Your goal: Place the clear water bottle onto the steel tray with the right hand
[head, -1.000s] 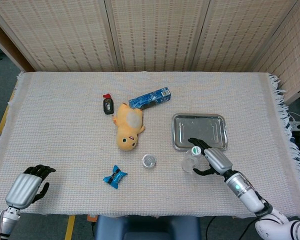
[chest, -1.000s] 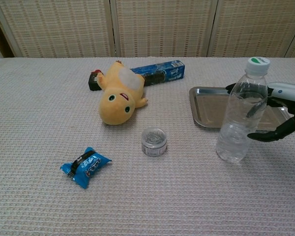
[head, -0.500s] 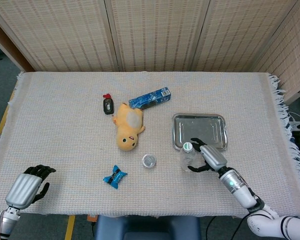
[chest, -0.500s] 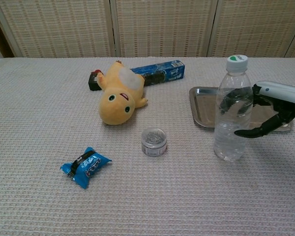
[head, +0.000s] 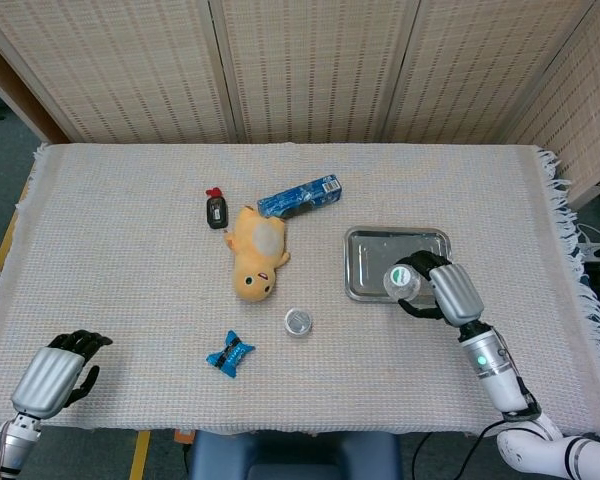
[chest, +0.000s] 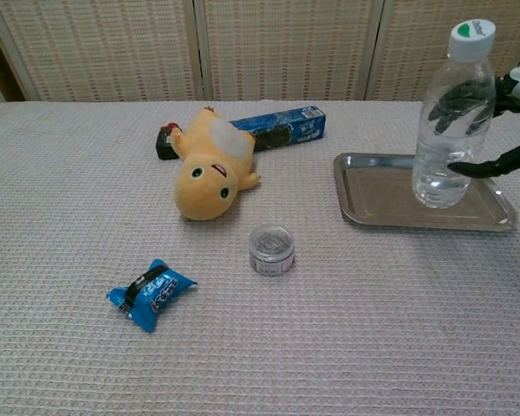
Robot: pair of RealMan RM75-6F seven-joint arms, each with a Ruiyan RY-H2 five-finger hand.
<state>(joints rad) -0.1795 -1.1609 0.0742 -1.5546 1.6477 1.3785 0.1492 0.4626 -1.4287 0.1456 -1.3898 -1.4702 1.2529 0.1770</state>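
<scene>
The clear water bottle (chest: 451, 121) with a white and green cap (head: 400, 279) stands upright over the near right part of the steel tray (chest: 373, 195). Whether its base touches the tray (head: 380, 250) I cannot tell. My right hand (head: 448, 288) grips the bottle from the right side, and its dark fingers (chest: 503, 162) wrap around the body. My left hand (head: 50, 378) rests at the near left corner of the table with its fingers curled in, holding nothing.
A yellow plush toy (head: 255, 255) lies mid-table, with a blue box (head: 300, 197) and a small black item (head: 215, 210) behind it. A small round tin (head: 298, 322) and a blue snack packet (head: 229, 353) lie nearer the front edge, left of the tray.
My right hand closed around the bottle, lifted it from the cloth in front of the tray and carried it back over the tray. The left hand has not moved.
</scene>
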